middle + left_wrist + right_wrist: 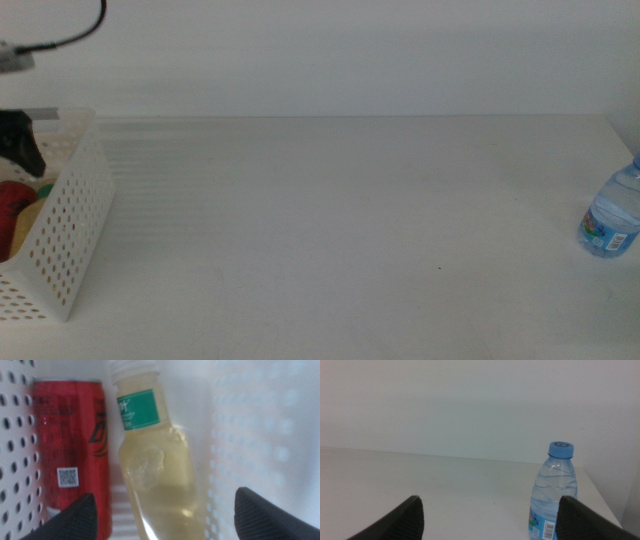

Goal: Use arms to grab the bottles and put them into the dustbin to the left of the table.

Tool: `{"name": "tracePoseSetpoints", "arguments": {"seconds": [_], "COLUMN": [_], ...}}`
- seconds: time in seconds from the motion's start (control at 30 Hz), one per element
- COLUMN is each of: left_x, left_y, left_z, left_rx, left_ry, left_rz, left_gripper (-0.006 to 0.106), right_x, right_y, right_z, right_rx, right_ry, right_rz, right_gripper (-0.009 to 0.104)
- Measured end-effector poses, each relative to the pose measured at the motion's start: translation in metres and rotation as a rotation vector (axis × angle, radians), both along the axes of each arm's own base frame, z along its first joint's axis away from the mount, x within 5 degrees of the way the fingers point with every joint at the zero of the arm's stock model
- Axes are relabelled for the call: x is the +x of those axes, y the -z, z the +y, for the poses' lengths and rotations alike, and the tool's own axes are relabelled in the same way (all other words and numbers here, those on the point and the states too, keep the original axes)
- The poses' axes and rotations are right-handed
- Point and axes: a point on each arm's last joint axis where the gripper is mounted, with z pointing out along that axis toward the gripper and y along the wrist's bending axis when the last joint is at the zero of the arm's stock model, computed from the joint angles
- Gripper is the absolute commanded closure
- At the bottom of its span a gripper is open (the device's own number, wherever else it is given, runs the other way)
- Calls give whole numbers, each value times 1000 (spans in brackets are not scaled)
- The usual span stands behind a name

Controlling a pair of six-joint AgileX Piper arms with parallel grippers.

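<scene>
While the left gripper [165, 510] is hanging wide open, empty, over the dustbin [70, 240] holding can [70, 445] and yellow bottle [155, 470] | right gripper [490, 515] is gaping empty near the water bottle [552, 495] at the table's [330, 220] far-right edge | a nudge risks toppling it off.

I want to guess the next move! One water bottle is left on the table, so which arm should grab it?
Probably the right. The right gripper is open and faces the water bottle standing at the table's right edge. The left gripper is open over the dustbin, far away.
</scene>
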Motion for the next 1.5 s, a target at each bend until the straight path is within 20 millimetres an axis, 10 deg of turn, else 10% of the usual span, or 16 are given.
{"name": "tracePoseSetpoints", "arguments": {"seconds": [0.37,0.73,1.5], "left_x": [-40,-116,-254], "left_y": [-88,-92,-45], "left_z": [-72,-175,-185], "left_rx": [0,-60,-124], "left_ry": [86,294,433], "left_rz": [-316,-633,-957], "left_gripper": [12,16,16], "right_x": [0,0,0], "right_y": [0,0,0], "right_z": [0,0,0], "right_rx": [0,0,0], "right_ry": [0,0,0], "right_rz": [0,0,0], "right_gripper": [25,25,25]}}
